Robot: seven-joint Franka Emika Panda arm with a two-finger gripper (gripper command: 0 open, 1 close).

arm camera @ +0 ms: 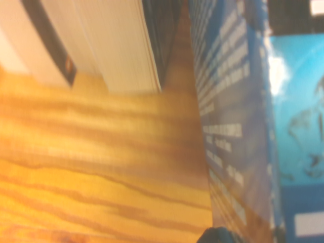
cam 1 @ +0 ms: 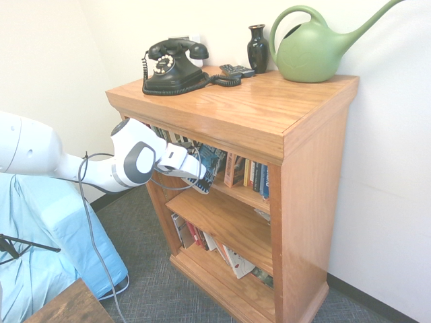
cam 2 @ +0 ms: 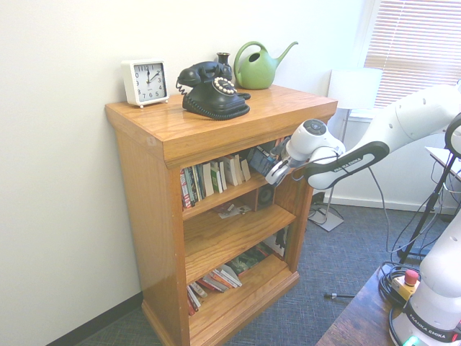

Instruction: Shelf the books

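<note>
From the first exterior view, the white arm is reaching in toward the wooden bookcase (cam 1: 296, 128), and its gripper (cam 1: 202, 176) is sitting at the front edge of the bookcase's top shelf, just under the overhanging top board. The fingers are pressing together on the blue-and-black paperback (cam 1: 213, 161), which is standing at the mouth of that top shelf, tilted, beside a row of shelved books (cam 1: 250, 173). On top of the bookcase a black telephone (cam 1: 174, 66), a dark vase (cam 1: 257, 48) and a green watering can (cam 1: 316, 47) are standing.

From the second exterior view, the arm is coming in from the other side. The gripper (cam 2: 277, 171) is clamping the paperback (cam 2: 261, 158) at the top shelf's opening, near the bookcase (cam 2: 151, 187) side farther from the white clock (cam 2: 146, 82) standing on its top. Leaning books (cam 2: 215, 177) are filling the rest of that shelf.

In the wrist view, the paperback's (arm camera: 238, 126) blue cover with white print is showing close up and blurred, over the shelf board (arm camera: 91, 167), with cream page edges of other books (arm camera: 121, 45) beyond.
</note>
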